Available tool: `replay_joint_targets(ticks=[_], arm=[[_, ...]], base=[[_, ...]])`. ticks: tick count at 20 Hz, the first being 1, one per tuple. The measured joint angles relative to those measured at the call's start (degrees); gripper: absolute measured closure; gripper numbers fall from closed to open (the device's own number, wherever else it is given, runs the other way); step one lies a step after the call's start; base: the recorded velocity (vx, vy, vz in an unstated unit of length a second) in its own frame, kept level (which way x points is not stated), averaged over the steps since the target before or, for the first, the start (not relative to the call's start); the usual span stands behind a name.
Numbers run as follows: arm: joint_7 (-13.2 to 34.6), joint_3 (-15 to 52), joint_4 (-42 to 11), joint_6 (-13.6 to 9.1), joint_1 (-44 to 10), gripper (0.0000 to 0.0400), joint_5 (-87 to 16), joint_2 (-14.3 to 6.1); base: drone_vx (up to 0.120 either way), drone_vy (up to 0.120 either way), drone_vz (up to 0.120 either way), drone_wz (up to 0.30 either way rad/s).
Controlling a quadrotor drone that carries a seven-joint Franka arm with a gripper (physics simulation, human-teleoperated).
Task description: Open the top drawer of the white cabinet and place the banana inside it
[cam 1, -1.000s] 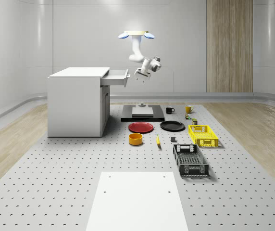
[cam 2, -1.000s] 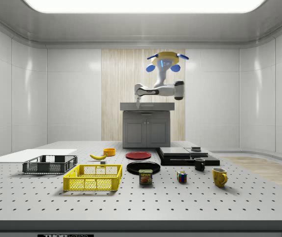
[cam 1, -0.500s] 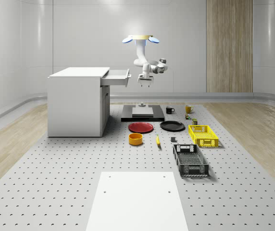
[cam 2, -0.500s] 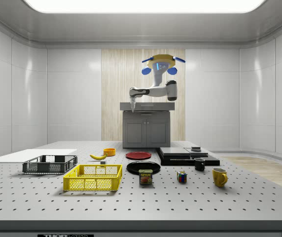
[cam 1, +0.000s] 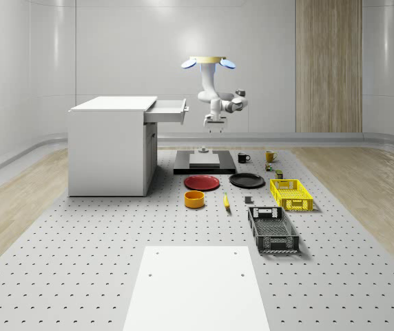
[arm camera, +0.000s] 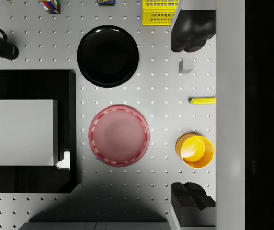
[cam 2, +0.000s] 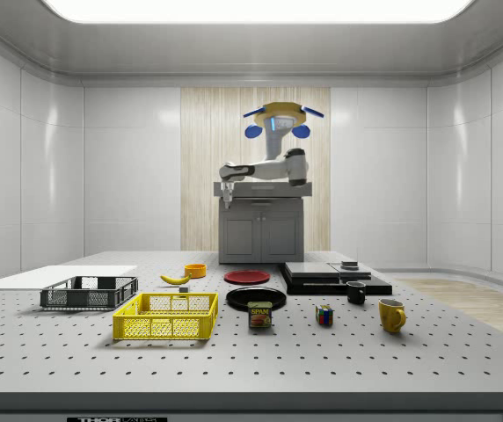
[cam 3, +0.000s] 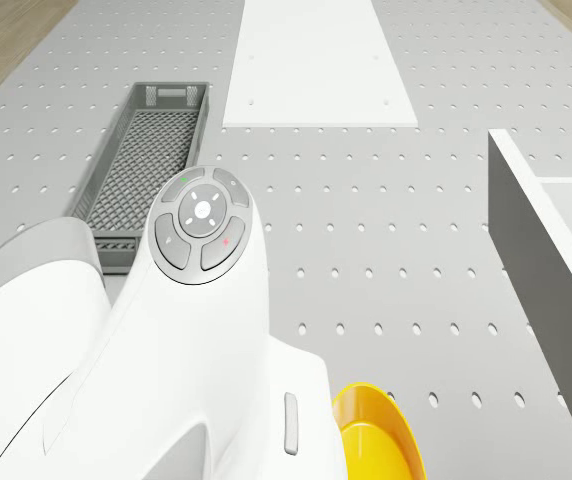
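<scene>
We hover beside the pulled-out top drawer (cam 1: 167,110) | gripper (cam 1: 215,124) spread open, empty | banana (arm camera: 202,100): light, curved, bruisable; we'd pinch its middle.

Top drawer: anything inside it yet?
The top drawer stands pulled out of the white cabinet, but its walls hide the inside. The banana lies on the table beside the orange bowl, so it isn't in.
</scene>
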Motion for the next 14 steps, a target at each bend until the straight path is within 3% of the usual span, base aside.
replay_joint_targets(ticks=[9, 14], arm=[[-0.4, -0.2, 0.0, 0.8, 0.4, 0.0, -0.3, -1.2], [-0.5, -0.3, 0.0, 1.3, 0.5, 0.0, -0.4, -1.7]], base=[[0.12, 0.12, -0.12, 0.0], [0.12, 0.008, -0.12, 0.0]])
